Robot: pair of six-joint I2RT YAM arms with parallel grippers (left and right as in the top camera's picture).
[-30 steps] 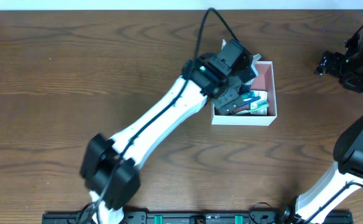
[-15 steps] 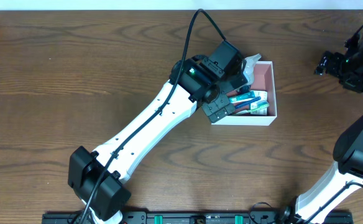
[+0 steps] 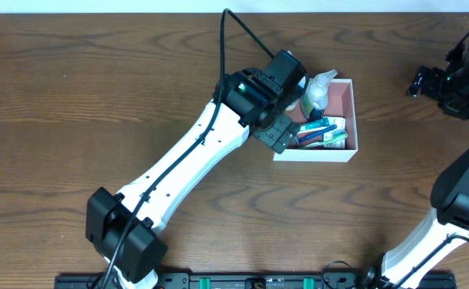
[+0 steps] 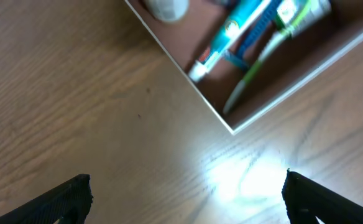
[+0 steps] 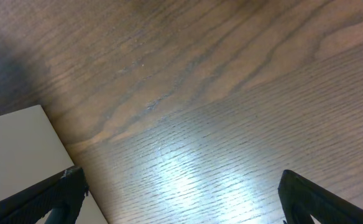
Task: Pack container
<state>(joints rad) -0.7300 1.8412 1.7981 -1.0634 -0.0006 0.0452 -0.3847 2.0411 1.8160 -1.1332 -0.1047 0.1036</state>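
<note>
The container [image 3: 315, 154] is a shallow square box with white walls and a pink inside, right of the table's middle. In it lie blue-and-white tubes [image 3: 324, 132], and a pale bottle [image 3: 318, 87] leans at the middle of its far side. My left gripper [image 3: 281, 136] hovers over the box's left front corner, open and empty. In the left wrist view, the gripper [image 4: 184, 202] shows bare wood between its fingers. The box's corner wall [image 4: 188, 77], a blue tube [image 4: 231, 31] and a green toothbrush [image 4: 250, 81] lie ahead. My right gripper [image 3: 435, 83] stays at the far right, open and empty.
The right wrist view shows brown wooden tabletop [image 5: 219, 93] between the open right gripper [image 5: 181, 199] fingers, with a pale flat surface [image 5: 13, 149] at the lower left. The left arm [image 3: 178, 172] crosses the table diagonally from the front edge.
My left gripper has drawn back to the left, off the box's inside. The pale bottle, covered by it before, now shows at the middle of the far side. The right arm has not moved.
</note>
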